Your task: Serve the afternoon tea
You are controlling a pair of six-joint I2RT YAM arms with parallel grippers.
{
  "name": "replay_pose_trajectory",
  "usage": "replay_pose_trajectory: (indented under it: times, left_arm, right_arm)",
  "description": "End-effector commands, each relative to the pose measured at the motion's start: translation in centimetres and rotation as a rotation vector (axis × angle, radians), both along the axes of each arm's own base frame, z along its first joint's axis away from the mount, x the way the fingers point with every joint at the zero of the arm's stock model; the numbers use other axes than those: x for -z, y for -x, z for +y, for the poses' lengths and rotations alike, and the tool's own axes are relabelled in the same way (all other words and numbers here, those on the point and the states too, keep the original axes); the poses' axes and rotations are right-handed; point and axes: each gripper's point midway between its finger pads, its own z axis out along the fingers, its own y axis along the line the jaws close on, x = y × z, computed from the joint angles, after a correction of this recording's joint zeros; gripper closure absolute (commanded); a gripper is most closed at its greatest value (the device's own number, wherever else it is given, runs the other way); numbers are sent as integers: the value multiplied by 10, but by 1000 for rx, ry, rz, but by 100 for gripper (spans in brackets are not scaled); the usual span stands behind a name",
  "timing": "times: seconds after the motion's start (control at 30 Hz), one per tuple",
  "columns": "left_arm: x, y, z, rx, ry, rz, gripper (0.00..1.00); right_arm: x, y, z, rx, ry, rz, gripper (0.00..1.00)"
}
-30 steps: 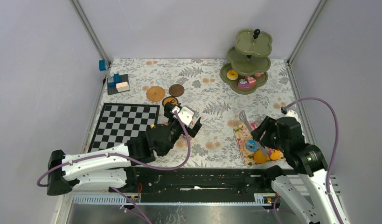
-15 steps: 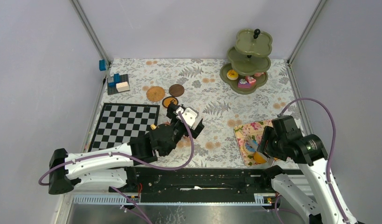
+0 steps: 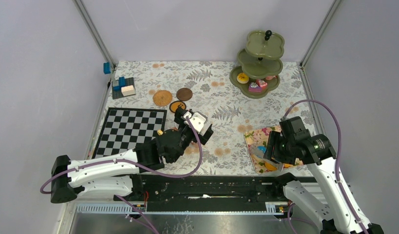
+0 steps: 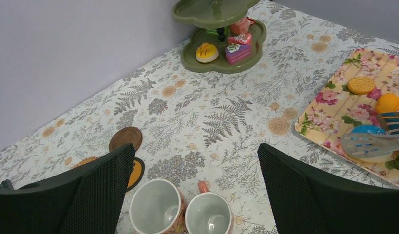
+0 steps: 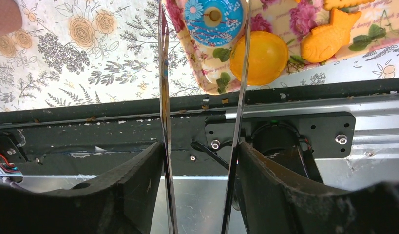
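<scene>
While the right gripper (image 5: 199, 163) clamps a pair of metal tongs (image 5: 162, 97), we read the step in hand as picking a sweet off the floral tray (image 5: 199, 68) for the olive-green stand (image 4: 214, 10). The tong blades reach down on either side of the blue donut (image 5: 214, 15), which lies at the tray's near-left corner, just beside a yellow-orange round cake (image 5: 258, 57) and a fish-shaped cookie (image 5: 331, 34). One blade stands against the donut's edge and the other a little off it, so we judge that the pinch is not yet made.

The next move calls for squeezing the tongs until both blades bear on the donut. Then it must go up and across the cloth to the stand, well apart at the far right corner. Its bottom tier already carries a few cakes, so we would aim for a bare spot.

The left gripper (image 4: 196, 165) hangs with its jaws spread wide and holds nothing. It hovers over two mugs, a pinkish mug (image 4: 156, 207) and its neighbour (image 4: 208, 214), which touch one another. A brown coaster (image 4: 125, 138) lies near them.

From above, the right arm covers about the right half of the tray but not the tong tips. The left finger hides part of an orange-and-dark disc, so we cannot tell what it is. We find no yellow mug in any view.
</scene>
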Motion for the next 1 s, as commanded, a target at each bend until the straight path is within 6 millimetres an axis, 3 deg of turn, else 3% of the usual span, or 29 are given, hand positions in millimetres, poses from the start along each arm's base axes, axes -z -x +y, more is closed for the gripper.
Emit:
replay_pose_trajectory:
  times: [0.0,0.47,0.97]
  left_arm:
    - [-26,0,-2,4,76,-15,1]
    - [-27,2,-5,19,82,-5,1]
    - [-30,4,-14,44,101,25,1]
  right_arm:
    - [0,2,1,-47,7,14,36]
    - [10,-1,-7,-15,71,58,49]
    - [-18,-24,-10,103,25,-145,57]
